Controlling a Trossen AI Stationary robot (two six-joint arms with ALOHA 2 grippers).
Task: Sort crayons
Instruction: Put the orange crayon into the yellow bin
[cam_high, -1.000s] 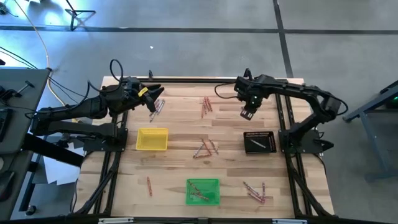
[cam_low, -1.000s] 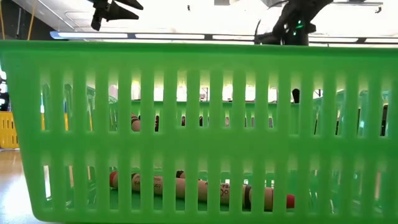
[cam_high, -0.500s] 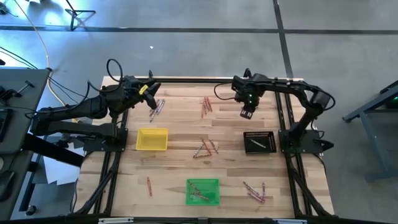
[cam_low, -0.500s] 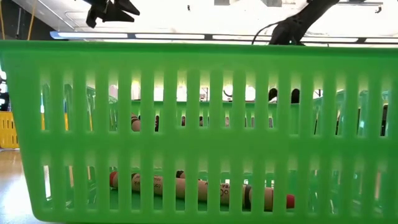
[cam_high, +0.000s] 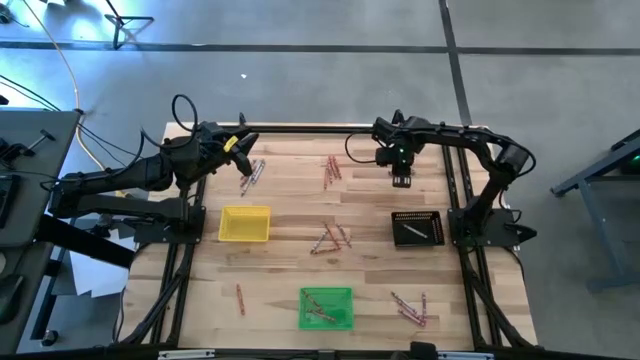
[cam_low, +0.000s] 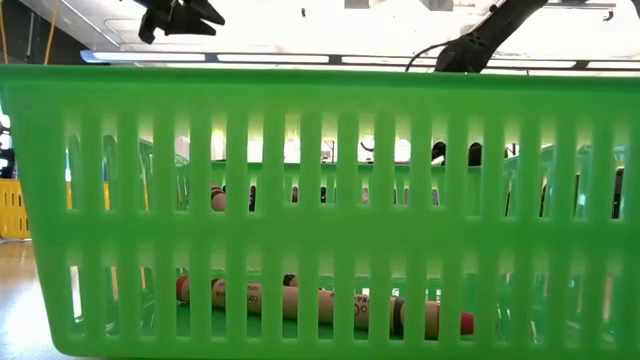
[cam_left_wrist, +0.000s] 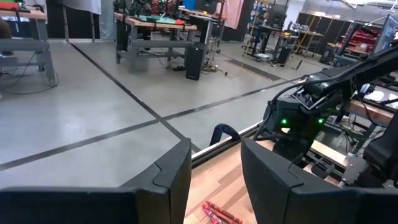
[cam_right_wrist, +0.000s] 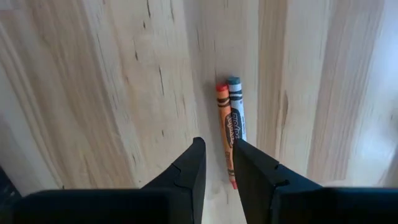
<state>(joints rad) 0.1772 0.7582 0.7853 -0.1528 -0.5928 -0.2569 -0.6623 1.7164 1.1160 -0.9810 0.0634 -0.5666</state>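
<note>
Two crayons, one orange (cam_right_wrist: 225, 127) and one grey-blue (cam_right_wrist: 236, 109), lie side by side on the wooden table. My right gripper (cam_right_wrist: 217, 144) points down just over their near ends, its fingers a narrow gap apart with nothing between them. In the high view it (cam_high: 400, 178) stands at the far right of the table and hides this pair. Other crayons lie in loose groups (cam_high: 332, 168) (cam_high: 330, 238) (cam_high: 410, 308). My left gripper (cam_high: 243, 150) hangs open and empty above the far left, near another group (cam_high: 252, 170). My right gripper comes from above, with one fingertip (cam_right_wrist: 249, 158) over the near end of the grey-blue crayon. Whether it touches the crayon I cannot tell. Both crayons lie flat on the table.
A yellow tray (cam_high: 245, 223) stands at the left. A black tray (cam_high: 417, 228) at the right holds a pale crayon. A green tray (cam_high: 326, 307) at the front holds several crayons. Its slotted wall (cam_low: 320, 200) fills the low view. A single crayon (cam_high: 240, 298) lies at the front left.
My right gripper has sunk toward the table, shifted a little toward the far edge and rolled about its own axis. It now stands over the crayon pair. My left gripper has stayed in place and rolled its wrist slightly.
</note>
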